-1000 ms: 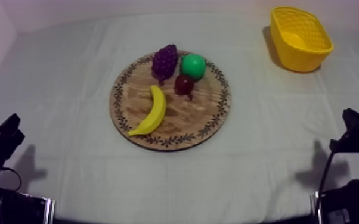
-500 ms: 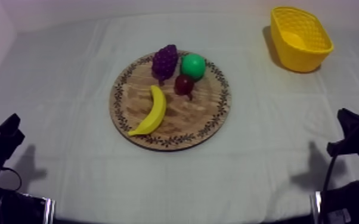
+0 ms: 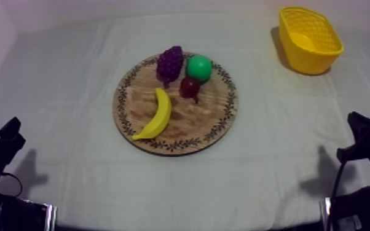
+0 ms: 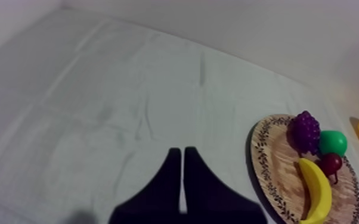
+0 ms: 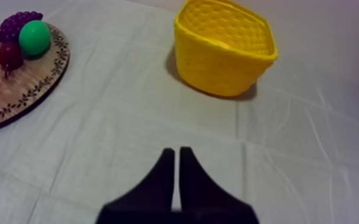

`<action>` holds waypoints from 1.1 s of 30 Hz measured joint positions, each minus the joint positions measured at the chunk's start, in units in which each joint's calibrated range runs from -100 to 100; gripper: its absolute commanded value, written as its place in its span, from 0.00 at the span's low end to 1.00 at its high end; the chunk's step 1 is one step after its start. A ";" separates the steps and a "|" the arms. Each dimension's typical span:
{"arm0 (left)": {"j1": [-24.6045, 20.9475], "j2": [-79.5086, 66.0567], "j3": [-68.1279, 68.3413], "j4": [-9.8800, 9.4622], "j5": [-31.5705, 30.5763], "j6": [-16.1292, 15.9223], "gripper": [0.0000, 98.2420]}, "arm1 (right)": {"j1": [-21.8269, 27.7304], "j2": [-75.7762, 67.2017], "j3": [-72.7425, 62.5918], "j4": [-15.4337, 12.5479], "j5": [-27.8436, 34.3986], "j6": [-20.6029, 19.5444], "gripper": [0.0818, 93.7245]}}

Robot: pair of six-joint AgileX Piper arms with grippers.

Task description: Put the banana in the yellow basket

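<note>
Target banana [image 3: 156,115] lies on the front-left part of the wooden board [image 3: 207,120], long axis running from centre toward the front-left rim. The yellow basket [image 3: 310,40] sits at the far right corner of the table [image 3: 64,74]. The left gripper [image 4: 179,150] and right gripper [image 5: 175,150] are at the front corners, fingers together, empty. Left looks nearer.

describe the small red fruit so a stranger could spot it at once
Look at the wooden board mid-table. On its far half, the small red fruit sits just in front of the grapes and green fruit. It alone is dark red.

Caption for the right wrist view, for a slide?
Right hand, shut on nothing, above the cloth; yellow basket ahead, wooden board beside it.
</note>
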 measured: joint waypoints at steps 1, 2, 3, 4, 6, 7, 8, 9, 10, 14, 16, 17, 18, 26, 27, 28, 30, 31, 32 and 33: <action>0.00 0.00 0.00 0.00 0.00 0.00 0.00 | 0.05 0.00 0.00 0.00 0.00 -0.07 0.00; 0.00 0.00 0.00 0.00 0.00 0.00 0.00 | 0.10 0.00 0.00 -0.05 0.00 -0.29 0.00; 0.00 0.00 0.00 0.00 0.00 0.00 0.00 | 0.19 0.00 0.00 -0.05 0.00 -0.53 0.00; 0.00 0.00 0.00 0.00 0.00 0.00 0.00 | 0.28 0.00 0.00 -0.05 0.00 -0.54 0.00; 0.00 0.00 0.00 0.00 0.00 0.00 0.00 | 0.31 0.00 0.04 -0.45 0.00 -0.22 0.00; 0.00 0.00 0.00 0.00 0.00 0.00 0.00 | 0.21 0.06 0.04 -0.45 0.00 0.00 0.00; 0.00 0.00 0.00 0.00 0.00 0.00 0.00 | -0.02 0.26 0.04 -0.37 0.00 0.10 0.00; 0.00 0.00 0.00 0.00 0.00 0.00 0.00 | -0.19 0.50 -0.13 -0.29 0.00 0.10 0.00; 0.00 0.00 0.00 0.00 0.00 0.00 0.00 | -0.47 0.88 -0.56 -0.12 0.46 0.12 0.00; 0.00 0.00 0.00 0.00 0.00 0.00 0.00 | -1.75 3.28 -3.85 0.16 2.96 0.28 0.00; 0.00 0.00 0.00 0.00 0.00 0.00 0.00 | -2.38 4.94 -5.94 0.16 3.89 0.28 0.00; 0.00 0.00 0.00 0.00 0.00 0.00 0.00 | -2.85 6.04 -7.28 0.16 4.28 0.28 0.00; 0.00 0.00 0.00 0.00 0.00 0.00 0.00 | -3.26 7.30 -8.75 0.16 4.66 0.25 0.00; 0.00 0.00 0.00 0.00 0.00 0.00 0.00 | -6.76 20.07 -22.10 -1.41 5.24 0.89 0.00; 0.00 0.00 0.00 0.00 0.00 0.00 0.00 | -7.28 22.13 -24.18 -1.86 5.24 1.24 0.00; 0.00 0.00 0.00 0.00 0.00 0.00 0.00 | -7.81 24.22 -26.32 -2.24 5.24 1.54 0.00; 0.00 0.00 0.00 0.00 0.00 0.00 0.00 | -8.85 28.45 -30.70 -3.33 5.08 2.70 0.00; 0.00 0.00 0.00 0.00 0.00 0.00 0.00 | -9.27 30.14 -32.43 -3.87 4.95 3.22 0.00; 0.00 0.00 0.00 0.00 0.00 0.00 0.00 | -9.82 32.22 -34.57 -4.62 4.57 4.00 0.00; 0.00 0.00 0.00 0.00 0.00 0.00 0.00 | -10.38 34.32 -36.26 -5.23 4.56 4.79 0.00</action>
